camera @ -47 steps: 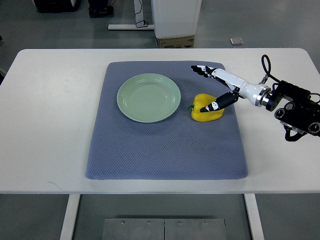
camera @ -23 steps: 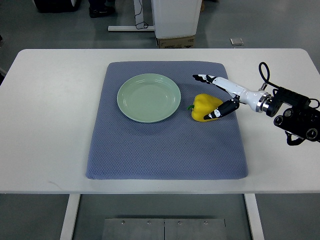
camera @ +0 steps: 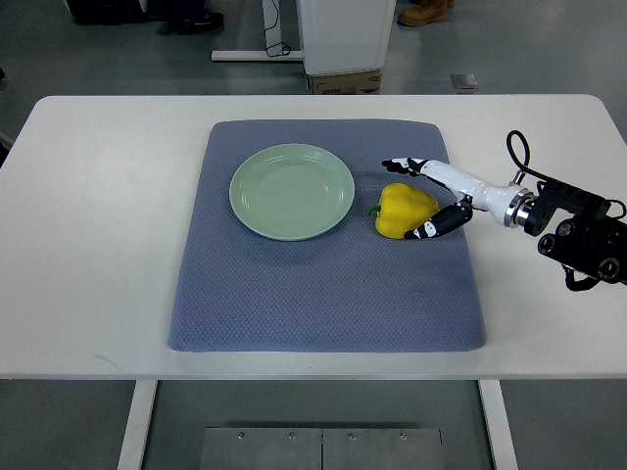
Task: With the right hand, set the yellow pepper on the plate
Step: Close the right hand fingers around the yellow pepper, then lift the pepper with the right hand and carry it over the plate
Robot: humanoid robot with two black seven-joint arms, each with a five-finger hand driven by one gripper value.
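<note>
A lab: white table (camera: 98,245) on bare grey floor (camera: 549,39), equipment bases behind.

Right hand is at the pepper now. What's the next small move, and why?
Probably close the right hand on the yellow pepper. Its fingers and thumb straddle the pepper but look spread, and the pepper sits on the blue mat, beside the green plate.

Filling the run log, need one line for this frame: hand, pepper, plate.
right robot hand: open, straddling pepper, no grasp yet | pepper: on mat, right of plate | plate: empty | left: not in view
</note>
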